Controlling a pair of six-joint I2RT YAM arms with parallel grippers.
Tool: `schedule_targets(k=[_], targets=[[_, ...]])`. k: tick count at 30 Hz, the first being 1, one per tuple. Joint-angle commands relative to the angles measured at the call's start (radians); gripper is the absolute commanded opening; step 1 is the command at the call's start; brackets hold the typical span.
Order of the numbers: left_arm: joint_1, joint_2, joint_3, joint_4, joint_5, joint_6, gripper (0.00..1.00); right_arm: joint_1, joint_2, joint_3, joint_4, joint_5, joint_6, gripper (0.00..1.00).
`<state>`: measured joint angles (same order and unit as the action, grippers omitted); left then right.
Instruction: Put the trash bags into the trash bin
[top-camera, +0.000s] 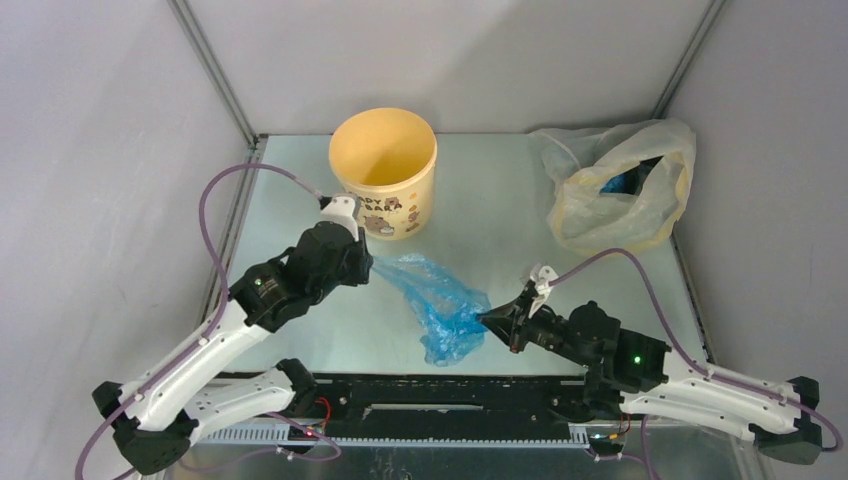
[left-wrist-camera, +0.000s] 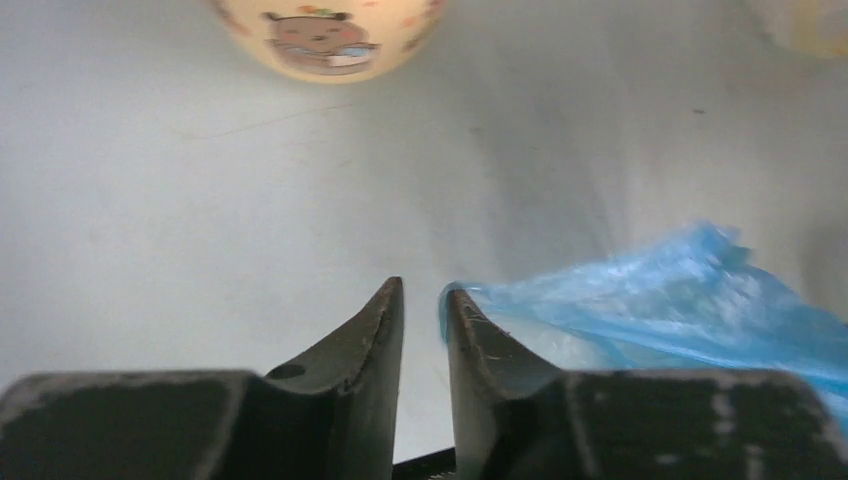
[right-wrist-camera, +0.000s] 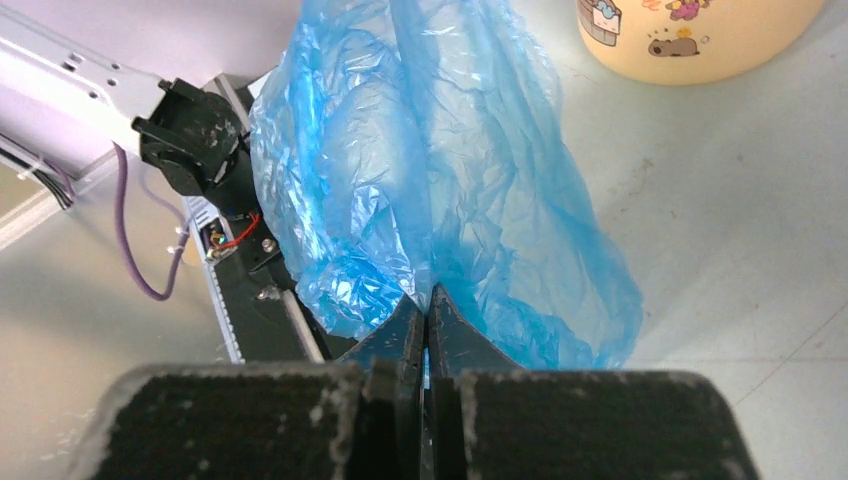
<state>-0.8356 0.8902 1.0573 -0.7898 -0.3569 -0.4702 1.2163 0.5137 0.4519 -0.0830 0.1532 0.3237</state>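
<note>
Trash bag is stretching 10-to-4 o'clock, nearing the table's 6 o'clock edge — right gripper pinching it, left gripper gaping narrowly alongside.

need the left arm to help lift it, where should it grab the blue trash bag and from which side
Take the blue trash bag by its tapered corner nearest the yellow bucket. Come in from the bucket side: that corner is up in the air right beside the left tool, and the right tool is shut on the opposite end.
</note>
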Motion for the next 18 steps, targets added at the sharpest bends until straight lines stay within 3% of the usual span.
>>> schedule_targets(k=[1, 5, 6, 10, 16, 18], targets=[[0.092, -0.035, -0.021, -0.021, -0.113, -0.039, 0.37, 0.005, -0.092, 0.04, -0.105, 0.062, 0.107, 0.0], [0.098, -0.073, -0.045, -0.026, -0.145, -0.059, 0.95, -0.001, -0.144, 0.059, -0.172, 0.151, 0.185, 0.0], [0.097, -0.08, -0.044, -0.036, -0.154, -0.065, 0.99, -0.004, -0.15, 0.066, -0.196, 0.174, 0.207, 0.0], [0.097, -0.128, -0.052, -0.004, -0.062, -0.046, 1.0, -0.015, -0.148, 0.088, -0.233, 0.24, 0.292, 0.0], [0.077, -0.259, -0.167, 0.253, 0.464, -0.117, 1.0, -0.014, -0.038, 0.125, -0.258, 0.347, 0.37, 0.0], [0.043, -0.299, -0.16, 0.257, 0.435, -0.146, 1.0, -0.015, -0.008, 0.125, -0.242, 0.35, 0.37, 0.0]])
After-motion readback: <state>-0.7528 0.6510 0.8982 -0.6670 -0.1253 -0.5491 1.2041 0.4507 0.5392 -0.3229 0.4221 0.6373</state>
